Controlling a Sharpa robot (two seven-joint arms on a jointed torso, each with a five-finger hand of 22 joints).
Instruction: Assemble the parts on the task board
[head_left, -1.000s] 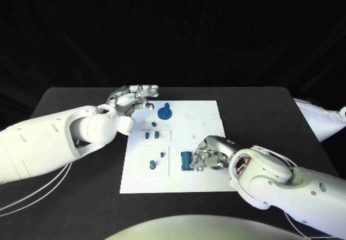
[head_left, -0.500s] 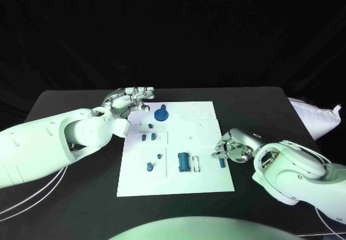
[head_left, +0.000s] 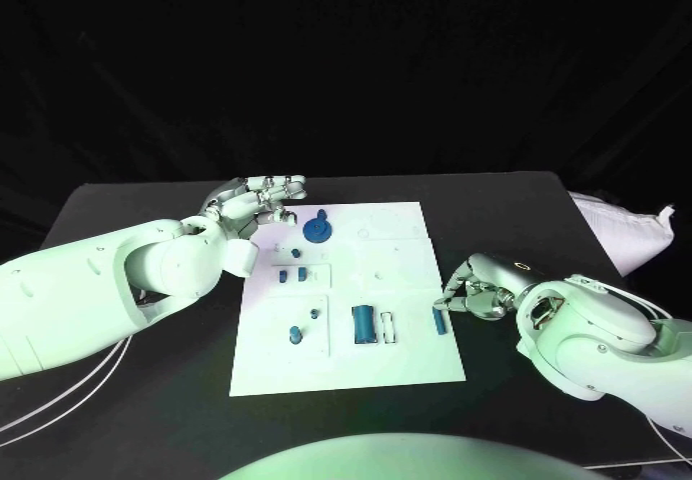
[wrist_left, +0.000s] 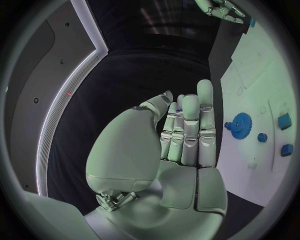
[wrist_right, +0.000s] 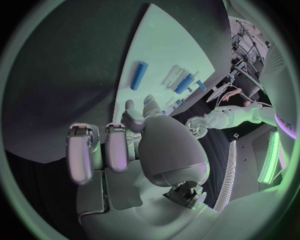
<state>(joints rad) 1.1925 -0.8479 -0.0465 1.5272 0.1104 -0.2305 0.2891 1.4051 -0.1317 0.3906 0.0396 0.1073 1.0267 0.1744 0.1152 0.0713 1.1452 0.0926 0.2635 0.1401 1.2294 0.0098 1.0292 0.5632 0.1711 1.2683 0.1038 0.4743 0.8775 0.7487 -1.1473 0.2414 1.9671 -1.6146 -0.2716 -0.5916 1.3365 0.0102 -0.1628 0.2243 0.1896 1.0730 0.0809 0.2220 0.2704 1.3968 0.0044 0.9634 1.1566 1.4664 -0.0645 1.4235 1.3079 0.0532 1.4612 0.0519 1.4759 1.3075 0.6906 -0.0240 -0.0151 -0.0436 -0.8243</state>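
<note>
The white task board (head_left: 397, 275) lies mid-table. My right hand (head_left: 470, 288) hovers at its right edge with fingers curled and nothing in them. A blue cylinder (head_left: 440, 320) lies loose on the board just beside those fingers; the right wrist view shows this blue cylinder (wrist_right: 139, 75) apart from the fingertips. My left hand (head_left: 261, 197) is raised at the board's far left corner, fingers straight and empty, as the left wrist view confirms for the left hand (wrist_left: 186, 135). A blue gear (head_left: 317, 232) stands near it.
A thicker blue cylinder (head_left: 362, 323) and an empty pale slot (head_left: 387, 326) lie near the board's front. Two small blue pieces (head_left: 293, 273) sit at the left, and another blue part (head_left: 296, 334) sits lower. Black table (head_left: 548, 220) surrounds the board.
My right hand moved from the board's middle to its right edge. My left hand's fingers stayed as they were.
</note>
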